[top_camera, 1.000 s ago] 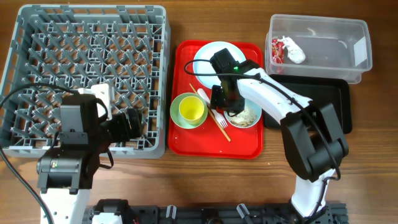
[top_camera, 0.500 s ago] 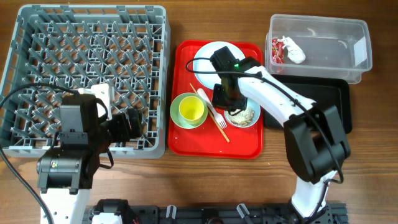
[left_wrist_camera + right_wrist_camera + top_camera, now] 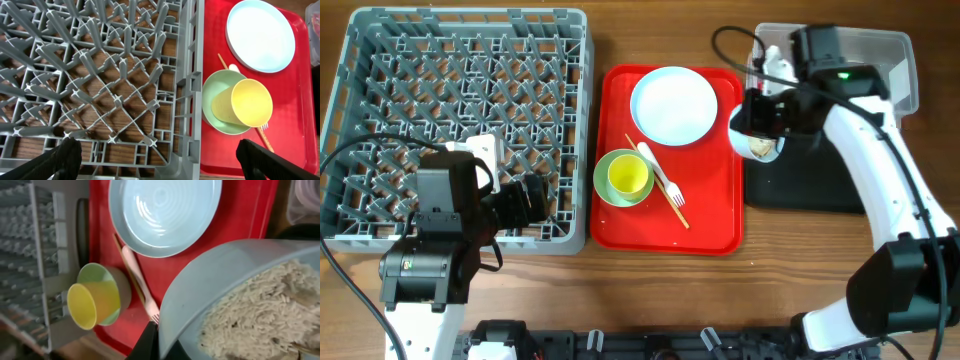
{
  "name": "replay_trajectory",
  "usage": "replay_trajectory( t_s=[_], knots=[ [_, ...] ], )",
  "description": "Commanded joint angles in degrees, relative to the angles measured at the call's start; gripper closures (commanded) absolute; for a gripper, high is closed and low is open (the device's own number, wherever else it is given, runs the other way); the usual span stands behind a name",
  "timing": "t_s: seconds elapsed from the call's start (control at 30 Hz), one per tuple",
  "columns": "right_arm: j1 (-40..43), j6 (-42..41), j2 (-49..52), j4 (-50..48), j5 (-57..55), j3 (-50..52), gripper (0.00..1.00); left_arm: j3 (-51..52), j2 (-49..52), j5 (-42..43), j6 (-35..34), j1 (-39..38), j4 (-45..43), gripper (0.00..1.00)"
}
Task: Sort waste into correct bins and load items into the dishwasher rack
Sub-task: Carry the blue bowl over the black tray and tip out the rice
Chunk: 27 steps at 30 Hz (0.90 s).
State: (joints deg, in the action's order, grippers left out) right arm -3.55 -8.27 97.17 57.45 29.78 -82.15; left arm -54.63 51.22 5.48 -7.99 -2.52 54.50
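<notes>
My right gripper (image 3: 767, 112) is shut on the rim of the white bowl (image 3: 752, 128), which holds off-white rice scraps (image 3: 255, 315). It holds the bowl tilted in the air between the red tray's right edge and the black tray (image 3: 800, 185). In the right wrist view the fingers (image 3: 155, 340) pinch the bowl's edge (image 3: 210, 290). The clear tub (image 3: 895, 80) stands behind; the wrapper in it is mostly hidden by my arm. The white plate (image 3: 673, 105), the green bowl (image 3: 610, 190) with the yellow cup (image 3: 629, 177) in it, the fork (image 3: 660, 172) and the stick (image 3: 678, 212) lie on the red tray. My left gripper (image 3: 525, 200) is open and empty over the grey rack's (image 3: 460, 60) front right corner.
The red serving tray (image 3: 715, 225) lies between the rack and the black tray. In the left wrist view the rack's pegs (image 3: 100, 75) fill the left, with the plate (image 3: 260, 35), the green bowl (image 3: 217, 85) and the cup (image 3: 245, 102) to the right.
My right gripper has lifted the white bowl with the rice off the red tray and carried it right and farther back, to the black tray's left edge. The left arm has not moved.
</notes>
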Motion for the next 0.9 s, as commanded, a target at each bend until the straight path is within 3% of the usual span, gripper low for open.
replay_trajectory(
  t_s=[0.0,0.17,0.4,0.6,0.7,0.87],
  knots=[
    [4.9,7.7,1.6,-1.6,11.8,4.6,0.96,-1.1,0.2,0.5,-0.1,-0.2,0.0,0.0],
    [14.4,8.0,2.0,-12.6,30.4,15.6,0.96,-1.1,0.2,0.5,-0.1,-0.2,0.0,0.0],
    [25.1,2.5,2.1,-19.0,40.5,22.2,0.96,-1.1,0.2,0.5,-0.1,-0.2,0.0,0.0],
    [32.5,-8.9,2.1,-26.9,53.7,25.3,0.96,-1.1,0.2,0.5,-0.1,-0.2,0.0,0.0],
    [33.5,-12.6,2.1,-29.2,59.0,25.3,0.96,-1.1,0.2,0.5,-0.1,-0.2,0.0,0.0],
    [33.5,-26.3,2.1,-39.3,63.2,25.3,0.96,-1.1,0.2,0.5,-0.1,-0.2,0.0,0.0]
  ],
)
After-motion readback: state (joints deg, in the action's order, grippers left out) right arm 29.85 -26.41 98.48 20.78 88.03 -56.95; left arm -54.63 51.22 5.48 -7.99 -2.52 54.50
